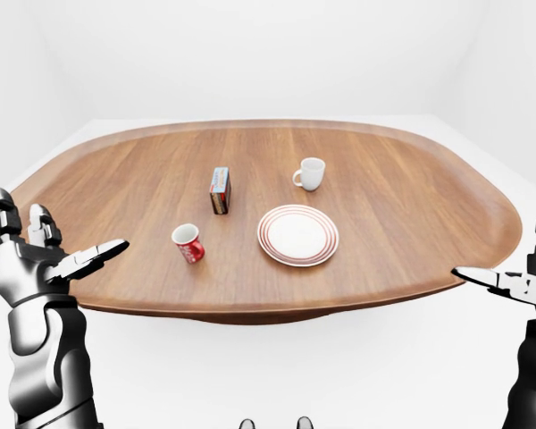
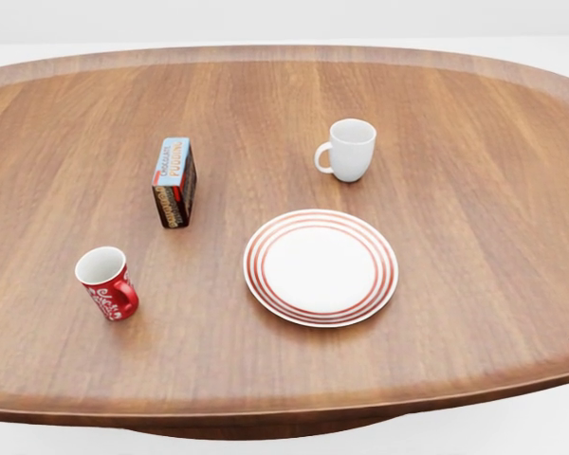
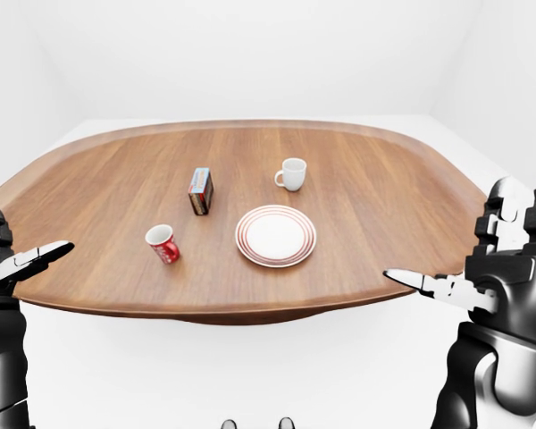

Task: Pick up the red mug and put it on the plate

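I am seeing the small red ceramic mug point(image 2: 105, 282) standing lower left on the oval wooden table point(image 2: 455, 95), left of the red-striped white plate point(image 2: 321, 267). Both the left robot hand point(image 1: 37, 259) and the right robot hand point(image 3: 505, 268) are hanging released, well clear. It is probably rigid, light and slick; I am planning to grip around its body.

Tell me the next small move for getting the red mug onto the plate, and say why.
Probably reach the left hand toward the red mug. It stands upright at the table's near left, apart from the plate, and both hands hang open off the table edge, the left one nearer.
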